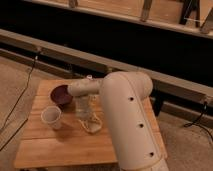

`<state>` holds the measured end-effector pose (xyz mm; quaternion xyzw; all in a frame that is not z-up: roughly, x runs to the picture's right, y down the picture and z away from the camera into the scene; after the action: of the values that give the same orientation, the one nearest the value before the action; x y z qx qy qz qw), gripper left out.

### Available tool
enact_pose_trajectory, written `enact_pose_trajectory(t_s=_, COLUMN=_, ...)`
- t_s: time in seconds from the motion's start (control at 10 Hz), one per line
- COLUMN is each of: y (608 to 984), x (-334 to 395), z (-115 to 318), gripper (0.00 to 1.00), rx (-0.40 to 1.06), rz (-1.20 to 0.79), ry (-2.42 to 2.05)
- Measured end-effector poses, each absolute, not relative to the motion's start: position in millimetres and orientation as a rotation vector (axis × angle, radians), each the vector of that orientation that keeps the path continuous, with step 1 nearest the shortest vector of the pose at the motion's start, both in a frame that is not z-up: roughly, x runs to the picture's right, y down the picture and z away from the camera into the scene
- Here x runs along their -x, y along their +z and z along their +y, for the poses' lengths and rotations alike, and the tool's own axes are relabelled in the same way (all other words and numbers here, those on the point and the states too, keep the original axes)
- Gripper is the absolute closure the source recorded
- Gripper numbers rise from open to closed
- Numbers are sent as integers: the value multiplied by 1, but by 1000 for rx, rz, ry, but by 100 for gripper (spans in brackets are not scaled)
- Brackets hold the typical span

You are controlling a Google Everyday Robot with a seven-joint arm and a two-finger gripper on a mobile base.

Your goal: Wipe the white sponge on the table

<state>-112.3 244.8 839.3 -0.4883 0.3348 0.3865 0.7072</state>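
Down at the table (55,145), the claw (86,118) sits on the white sponge (94,126); its hold cannot be told.

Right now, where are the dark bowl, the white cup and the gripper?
dark bowl (61,94): camera view, its inner hollow.
white cup (51,119): camera view, its side wall.
gripper (88,120): camera view, its lower end, down at the table (47,146) beside the cup.

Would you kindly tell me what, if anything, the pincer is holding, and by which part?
Cannot be told: the pincer is down at the small cream-white sponge on the light-wood slatted table, but no grip shows.
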Motion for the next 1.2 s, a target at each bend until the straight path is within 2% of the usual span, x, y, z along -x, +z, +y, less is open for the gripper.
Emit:
enact_pose_trajectory(t_s=0.6, y=864, x=121, z=223, gripper=100, rx=1044, rz=777, ry=796)
enact_pose_trajectory(t_s=1.2, y=880, x=92, z=179, gripper=100, rx=941, rz=839, ry=793)
